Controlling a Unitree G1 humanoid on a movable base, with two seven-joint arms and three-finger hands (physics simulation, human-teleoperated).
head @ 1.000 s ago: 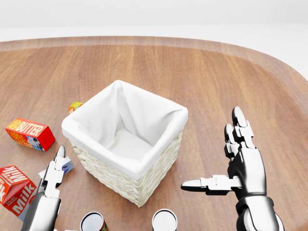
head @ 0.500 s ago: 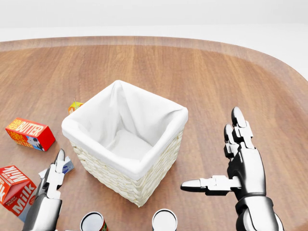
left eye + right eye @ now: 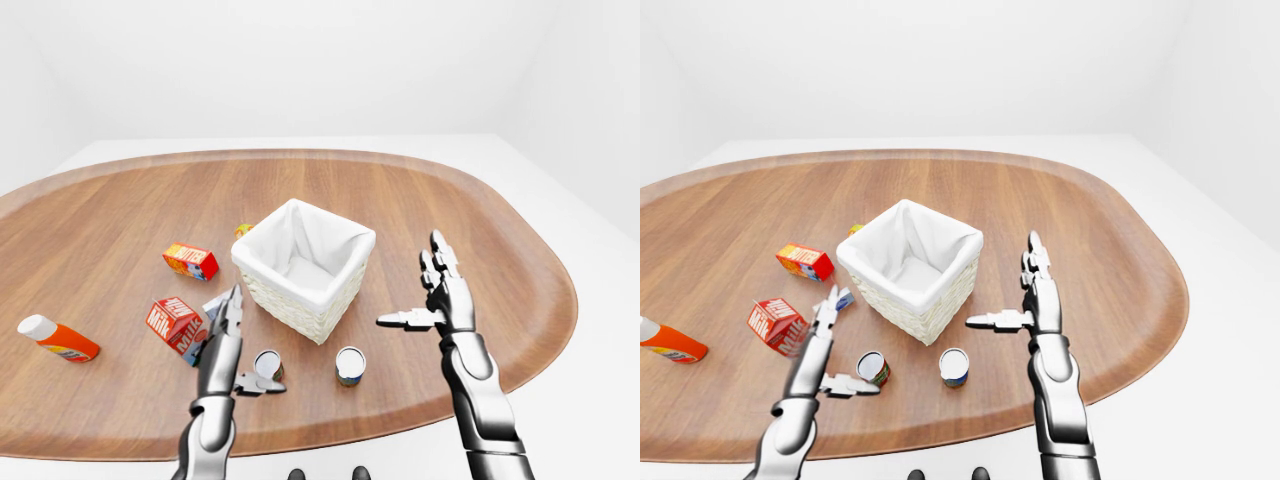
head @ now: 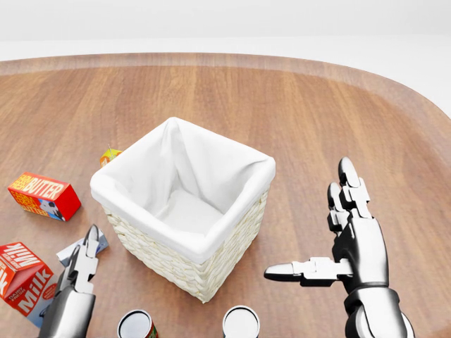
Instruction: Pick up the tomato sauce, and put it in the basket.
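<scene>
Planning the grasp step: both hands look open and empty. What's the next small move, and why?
Probably ease the left hand rightward in the left-eye view until its open fingers straddle the red-labelled can, likely the tomato sauce. That can sits just above the hand's thumb, not yet enclosed; the basket sits above it.

Both hands are raised above the table [image 3: 480, 215] with fingers spread: left hand [image 3: 228, 340] lower, right hand [image 3: 440, 295] upright, thumb sideways.

Bare white simulated room around one oval wooden table [image 3: 480, 215]
</scene>
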